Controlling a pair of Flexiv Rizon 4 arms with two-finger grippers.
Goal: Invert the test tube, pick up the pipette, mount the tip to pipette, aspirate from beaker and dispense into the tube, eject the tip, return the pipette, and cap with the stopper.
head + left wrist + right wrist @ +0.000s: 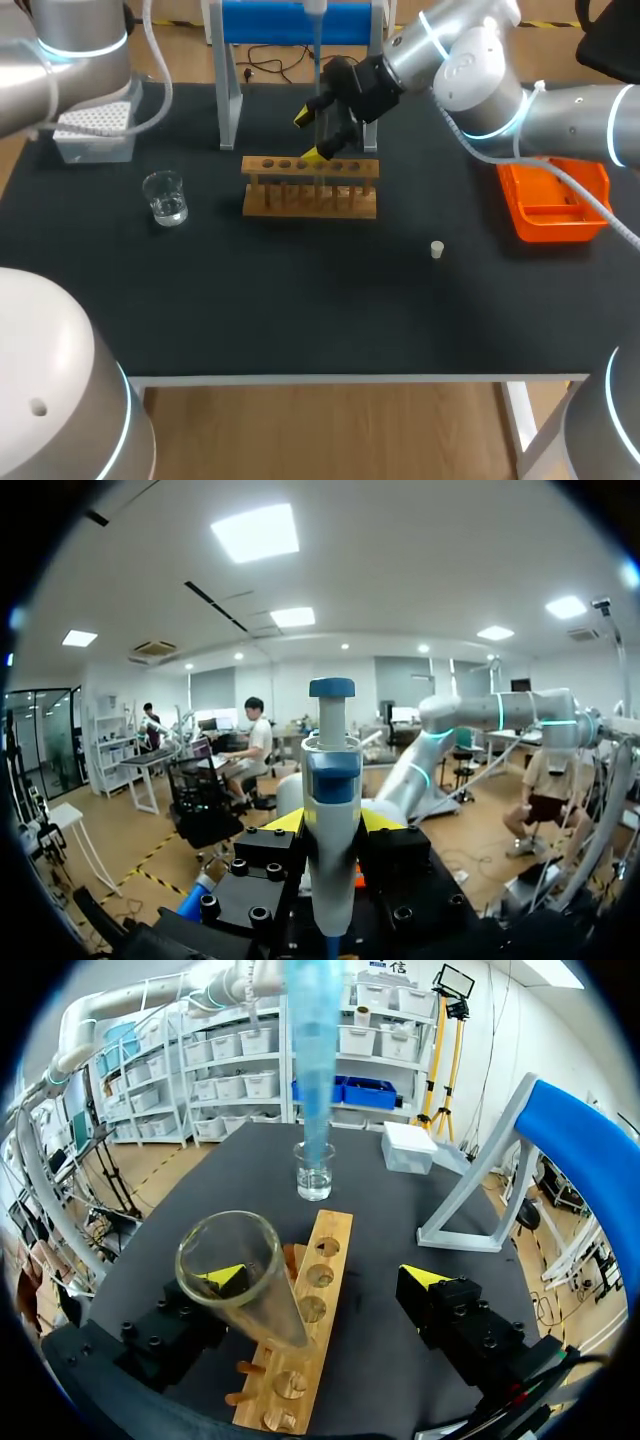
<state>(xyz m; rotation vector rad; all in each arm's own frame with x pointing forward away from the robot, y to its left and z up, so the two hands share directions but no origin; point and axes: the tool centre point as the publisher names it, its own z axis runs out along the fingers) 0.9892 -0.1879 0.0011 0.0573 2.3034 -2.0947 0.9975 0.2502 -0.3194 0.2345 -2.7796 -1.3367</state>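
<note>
Yellow fingertips (425, 1277) of the right gripper (325, 1278) stand wide apart; the glass test tube (240, 1280) leans just beside one finger, well apart from the other, its foot in the wooden rack (322, 1250). Left of the rack stands the beaker (314, 1175). The left gripper (332, 821) pinches the pipette (332, 780) from both sides. In the head view the stopper (437, 249) lies right of centre on the black table (300, 300).
</note>
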